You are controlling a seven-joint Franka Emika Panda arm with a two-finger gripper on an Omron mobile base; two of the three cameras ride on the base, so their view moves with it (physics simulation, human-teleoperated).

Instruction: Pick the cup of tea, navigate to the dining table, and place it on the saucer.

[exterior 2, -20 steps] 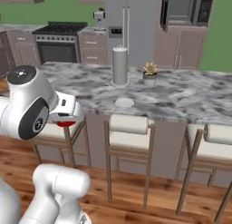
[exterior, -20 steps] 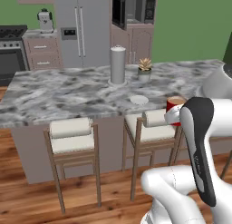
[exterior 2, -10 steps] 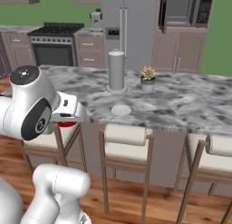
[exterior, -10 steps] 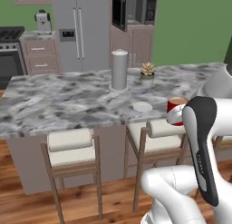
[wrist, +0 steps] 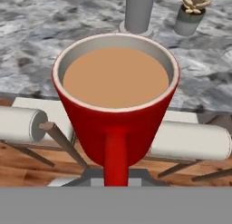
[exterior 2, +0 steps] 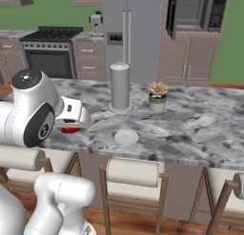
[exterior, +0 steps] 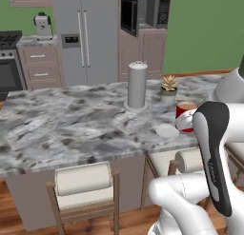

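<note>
The pick-up is done: the cup of tea [wrist: 116, 105] is off any surface and carried by the gripper [wrist: 116, 175], whose jaws are pressed together on the cup's handle at the near side, the brown tea level and nothing spilled. In the left base view the cup [exterior: 185, 116] hangs at the near edge of the dining table [exterior: 71, 129], just right of the saucer [exterior: 167, 131]; in the right base view its red bottom [exterior 2: 70, 130] peeks from under the white wrist, left of the saucer [exterior 2: 126, 136], and about level with the table edge [exterior 2: 200, 129].

The drive to the table looks close to finished, since the saucer lies near the table's near edge, within what seems easy reach of the arm. What is left is the placing: carry the cup sideways and a little farther in over the saucer, lower it upright onto the middle of the plate, then let go.

The saucer is bare. Beyond it stand the tall grey cylinder [exterior: 137, 85] and the small potted succulent [exterior: 168, 88], both well clear of the saucer, so they should not hinder the set-down. Stools [exterior 2: 133, 174] sit under the table's near edge, below the cup.
</note>
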